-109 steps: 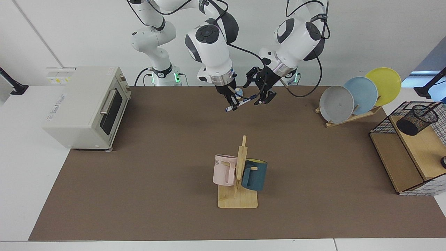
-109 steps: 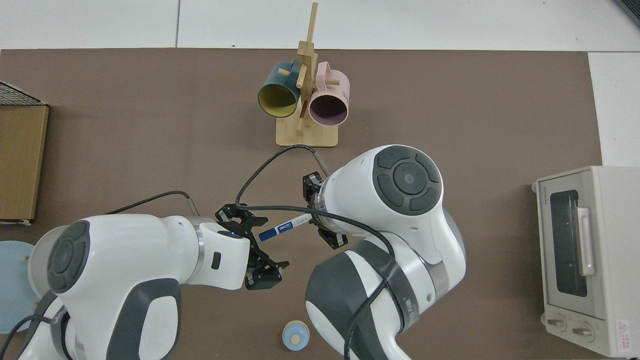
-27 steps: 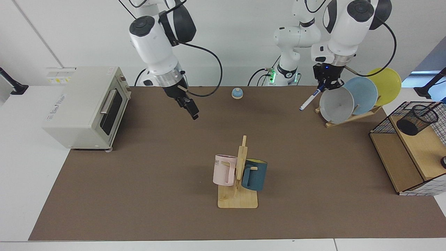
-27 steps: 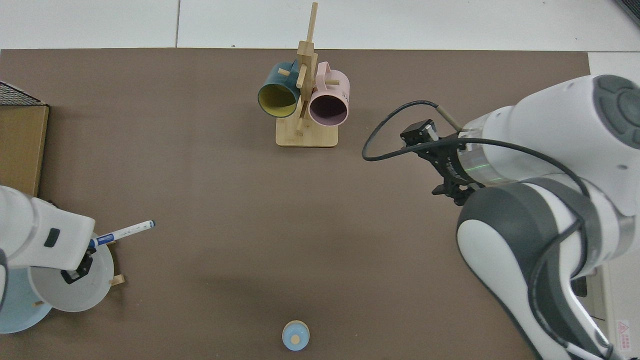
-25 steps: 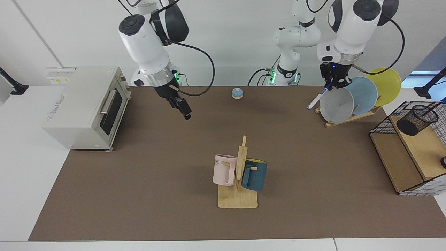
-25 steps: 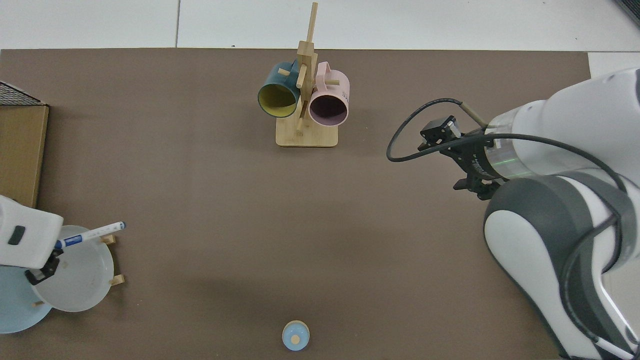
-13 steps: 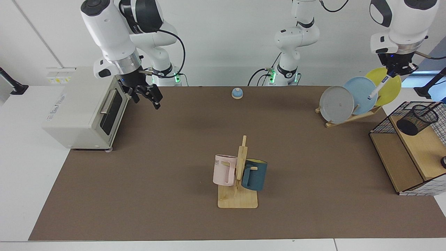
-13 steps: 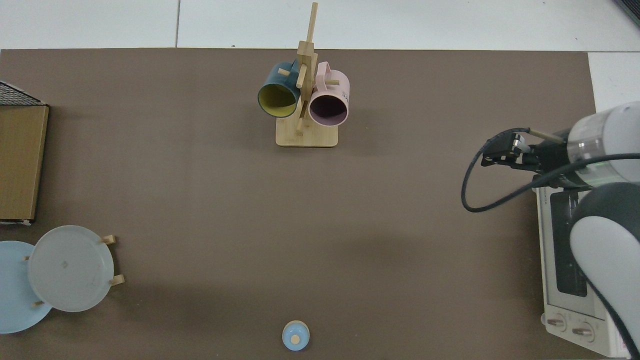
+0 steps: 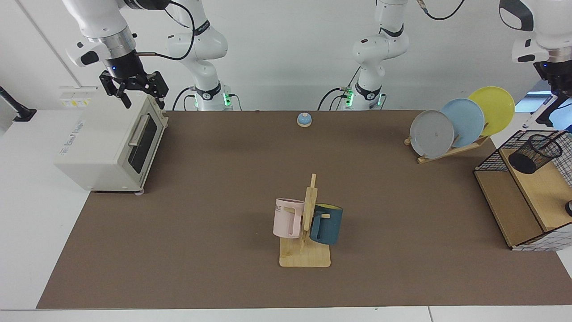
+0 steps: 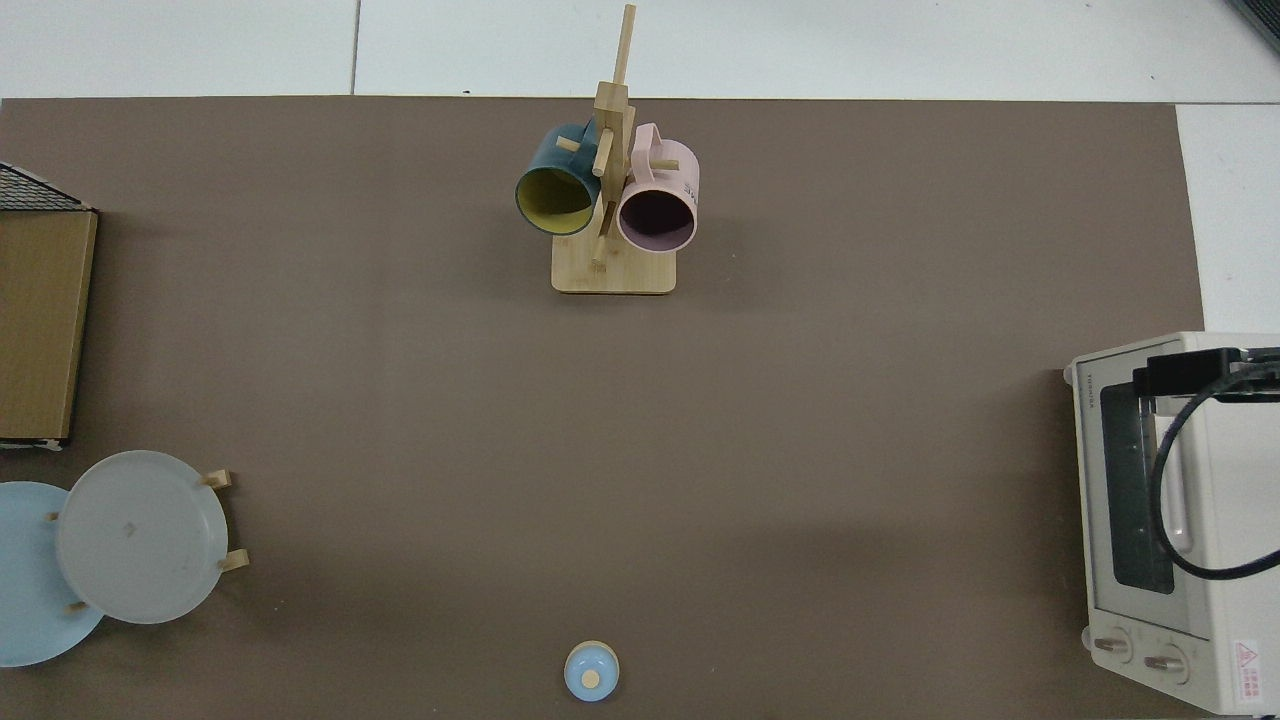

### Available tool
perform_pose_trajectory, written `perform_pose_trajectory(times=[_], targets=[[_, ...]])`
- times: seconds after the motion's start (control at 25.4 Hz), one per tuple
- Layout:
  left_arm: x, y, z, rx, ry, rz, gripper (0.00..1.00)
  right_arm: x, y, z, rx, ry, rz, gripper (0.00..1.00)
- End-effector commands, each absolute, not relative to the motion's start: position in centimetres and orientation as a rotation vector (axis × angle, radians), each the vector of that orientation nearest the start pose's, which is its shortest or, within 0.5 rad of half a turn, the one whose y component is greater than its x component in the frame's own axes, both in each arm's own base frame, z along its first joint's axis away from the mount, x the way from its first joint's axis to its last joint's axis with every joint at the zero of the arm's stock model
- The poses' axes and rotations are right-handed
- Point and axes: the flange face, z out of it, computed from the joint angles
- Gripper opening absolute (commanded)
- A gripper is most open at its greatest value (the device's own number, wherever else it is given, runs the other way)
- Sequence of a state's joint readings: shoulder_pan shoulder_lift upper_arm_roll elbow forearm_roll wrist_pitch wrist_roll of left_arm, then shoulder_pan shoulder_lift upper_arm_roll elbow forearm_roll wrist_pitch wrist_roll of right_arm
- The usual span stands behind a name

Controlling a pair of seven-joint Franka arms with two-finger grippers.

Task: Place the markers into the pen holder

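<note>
In the facing view my left gripper (image 9: 555, 91) hangs high at the far right, behind the wire rack, shut on the marker (image 9: 536, 114). The white barrel slants down and to the left from the fingers, above and behind the pen holder (image 9: 535, 153). That small black mesh cup stands upright on the rack's upper wooden shelf, its mouth upwards. My right gripper (image 9: 142, 95) is open above the toaster oven's back corner at the far left, with nothing in it. The top view shows neither marker nor pen holder, only part of the right arm (image 10: 1200, 375) over the oven.
A toaster oven (image 9: 111, 134) stands at the left edge. A mug tree (image 9: 306, 223) with a pink and a blue mug is mid-table. Three plates lean in a wooden stand (image 9: 447, 151) beside the wire rack (image 9: 489, 161). A small blue dome (image 9: 304, 119) sits at the back.
The marker passed from the right gripper to the left. The left gripper has since carried it rightwards past the plates to above the rack. The right gripper swung left and up over the oven.
</note>
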State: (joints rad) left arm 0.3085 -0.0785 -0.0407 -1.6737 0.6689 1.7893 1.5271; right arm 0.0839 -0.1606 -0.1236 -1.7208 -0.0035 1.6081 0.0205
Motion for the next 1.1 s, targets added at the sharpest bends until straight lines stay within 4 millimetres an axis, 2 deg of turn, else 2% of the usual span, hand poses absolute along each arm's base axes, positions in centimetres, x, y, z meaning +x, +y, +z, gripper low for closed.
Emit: perform_pose_trajectory(times=[0.0,0.12,0.28,0.35,0.47,0.59,0.67,0.79,1.06], targets=[[53.6,21.5,66.9,-1.825,1.629,0.479,0.00,50.4,-3.4,63.8,-3.135,0.030,-0.044,1.00],[53.8,23.0,66.6,-1.770,1.673,0.492,0.00,50.2,-2.9,63.6,-3.138,0.023,-0.018,1.00],[54.1,23.3,66.0,-1.747,1.692,0.528,0.00,50.3,-2.9,63.4,-3.168,0.018,-0.010,1.00],[54.7,23.7,64.9,-1.704,1.736,0.584,0.00,50.4,-2.7,63.4,-3.188,0.006,-0.007,1.00],[55.0,24.0,64.3,-1.686,1.752,0.589,0.00,50.7,-2.5,62.8,-3.202,-0.004,0.012,1.00],[55.6,23.9,63.9,-1.669,1.761,0.579,0.00,51.0,-0.6,62.7,-3.213,-0.046,0.004,1.00],[56.0,23.9,63.6,-1.657,1.766,0.569,0.00,51.1,-1.2,62.6,-3.213,-0.017,-0.001,1.00],[56.5,23.7,63.4,-1.626,1.769,0.539,0.00,52.5,-2.4,60.8,-3.203,0.024,0.047,1.00],[57.1,23.8,62.8,-1.592,1.782,0.521,0.00,52.4,-1.4,61.2,-3.197,0.000,0.028,1.00]])
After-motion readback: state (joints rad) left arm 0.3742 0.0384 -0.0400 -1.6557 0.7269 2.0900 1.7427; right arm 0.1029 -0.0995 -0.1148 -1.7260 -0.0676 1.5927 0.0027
